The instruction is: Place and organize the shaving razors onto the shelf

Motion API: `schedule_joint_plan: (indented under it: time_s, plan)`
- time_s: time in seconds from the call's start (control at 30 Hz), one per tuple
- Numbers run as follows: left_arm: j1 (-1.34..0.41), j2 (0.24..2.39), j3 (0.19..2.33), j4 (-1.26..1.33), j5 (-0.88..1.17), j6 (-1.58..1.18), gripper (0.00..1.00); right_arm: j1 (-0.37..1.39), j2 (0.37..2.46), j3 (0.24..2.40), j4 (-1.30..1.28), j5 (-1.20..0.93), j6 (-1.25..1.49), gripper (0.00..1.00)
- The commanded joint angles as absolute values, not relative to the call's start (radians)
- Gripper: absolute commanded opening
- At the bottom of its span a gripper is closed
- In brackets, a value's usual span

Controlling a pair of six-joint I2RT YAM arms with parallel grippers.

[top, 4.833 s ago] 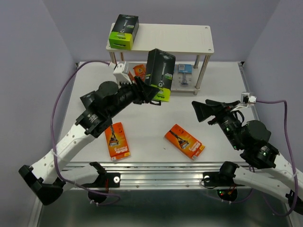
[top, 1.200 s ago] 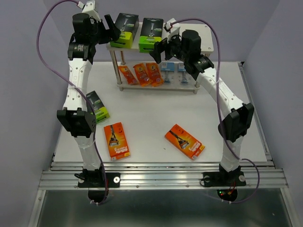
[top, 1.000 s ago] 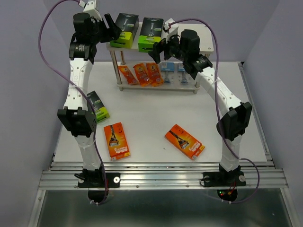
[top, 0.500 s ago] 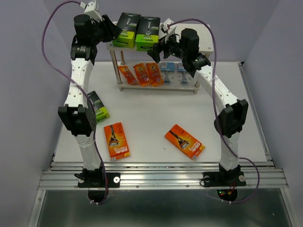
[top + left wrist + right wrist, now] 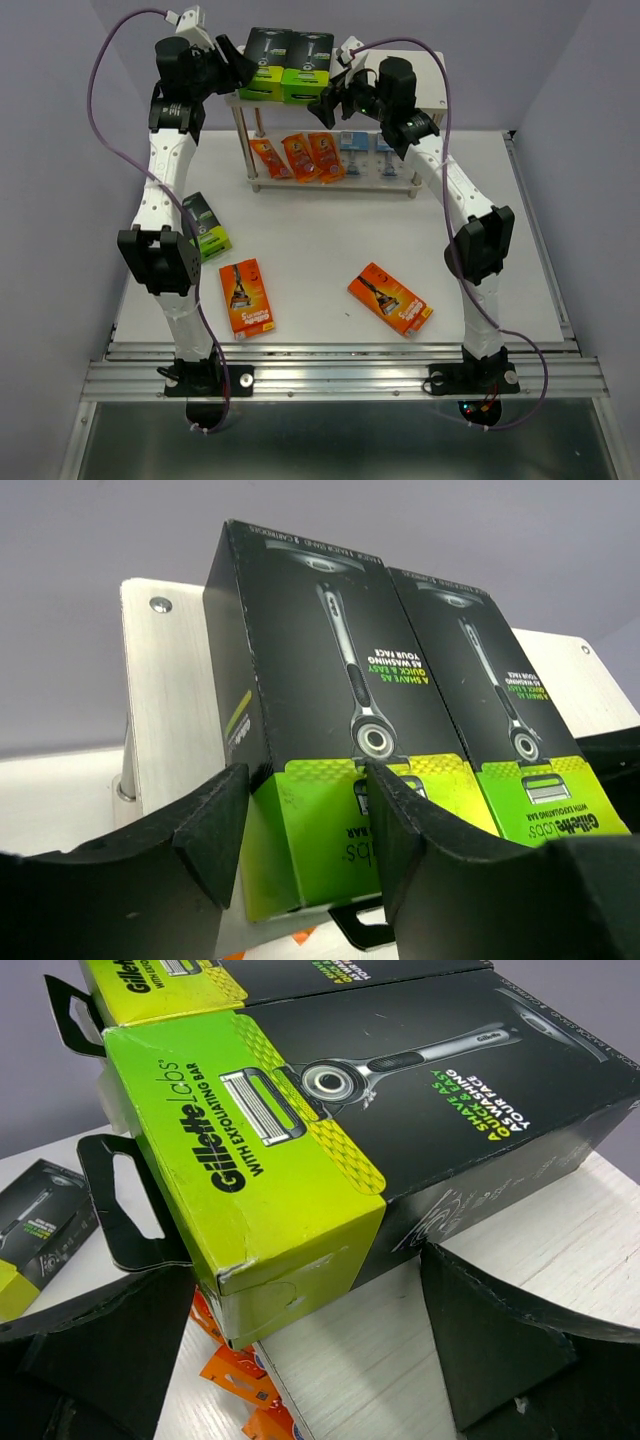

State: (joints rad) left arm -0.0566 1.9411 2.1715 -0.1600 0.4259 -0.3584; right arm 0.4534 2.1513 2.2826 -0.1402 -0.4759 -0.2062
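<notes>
The shelf (image 5: 330, 186) stands at the back of the table. On its top board two black-and-lime razor boxes lie side by side, the left one (image 5: 266, 62) touching the right one (image 5: 306, 64). My left gripper (image 5: 237, 68) is open, its fingers (image 5: 215, 825) at the left corner of the left box's (image 5: 320, 730) green end, clear of it. The right gripper (image 5: 335, 92) is open wide at the right box's (image 5: 300, 1150) green corner, not touching. Orange foil packets (image 5: 300, 155) and blue blister packs (image 5: 366, 145) fill the lower board.
On the table lie a third black-and-lime box (image 5: 205, 228) by the left arm and two flat orange boxes, one (image 5: 245, 296) at front left, one (image 5: 390, 298) at front centre. Both arms stretch up and back toward the shelf.
The right box has slid left across the top board until it meets the left box. The right gripper followed it leftward. My left gripper's jaws narrowed and are now opening again.
</notes>
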Motion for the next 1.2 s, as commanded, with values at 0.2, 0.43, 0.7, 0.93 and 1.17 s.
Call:
schedule_joint_plan:
  time_s: [0.2,0.43,0.7,0.93,1.17]
  plan:
    - [-0.067,1.839,2.161,-0.184,0.414,-0.362,0.92,0.451,2.102,2.264,-0.063,-0.431,-0.193,1.0]
    - [-0.052,1.803,2.211,-0.27,0.273,-0.362,0.99,0.451,1.973,2.129,-0.063,-0.371,-0.184,1.0]
    - [0.034,1.528,1.946,-0.282,0.095,-0.429,0.99,0.451,1.754,1.878,-0.037,-0.298,-0.207,1.0]
    - [0.054,1.106,1.264,-0.187,-0.13,-0.619,0.99,0.451,1.476,1.531,0.03,-0.236,-0.14,1.0]
    - [0.054,0.876,0.755,-0.21,-0.043,-0.848,0.99,0.451,1.186,1.103,0.169,-0.196,0.061,1.0]
